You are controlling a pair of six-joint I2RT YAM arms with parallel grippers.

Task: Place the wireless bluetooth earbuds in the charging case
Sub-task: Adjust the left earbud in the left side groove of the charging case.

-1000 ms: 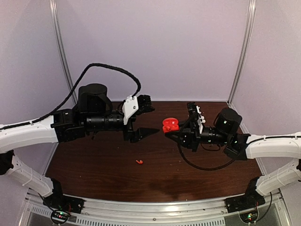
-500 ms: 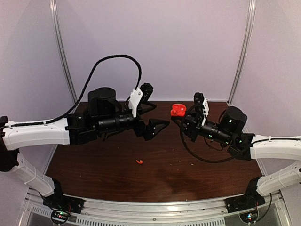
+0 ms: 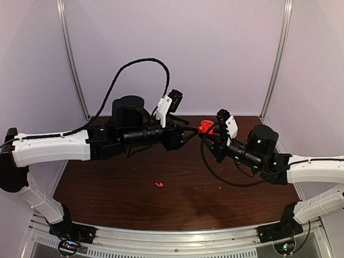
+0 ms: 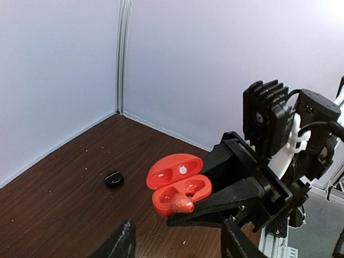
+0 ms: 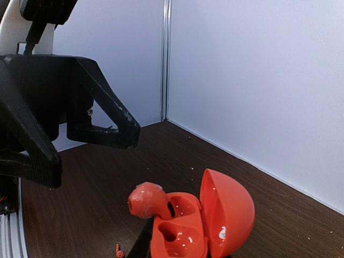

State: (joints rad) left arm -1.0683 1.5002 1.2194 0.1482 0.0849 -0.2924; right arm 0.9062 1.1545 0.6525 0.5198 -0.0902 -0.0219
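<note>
My right gripper (image 3: 208, 133) is shut on the open red charging case (image 3: 205, 128) and holds it in the air above the table's back. In the right wrist view the case (image 5: 215, 220) has its lid up. A red earbud (image 5: 146, 200) sticks out of one well at the case's front edge, and the other well is empty. The left wrist view shows the same case (image 4: 177, 180) and red earbud (image 4: 183, 203). My left gripper (image 3: 187, 129) is open and empty just left of the case, its fingertips (image 4: 122, 244) spread. A small black case (image 4: 113, 179) lies on the table behind.
A tiny red piece (image 3: 159, 185) lies on the brown table (image 3: 107, 188) in front of the arms, and it also shows in the right wrist view (image 5: 118, 250). Pale walls stand close behind and at both sides.
My right gripper has moved the case toward the back. My left gripper has moved right until it is close beside the case.
</note>
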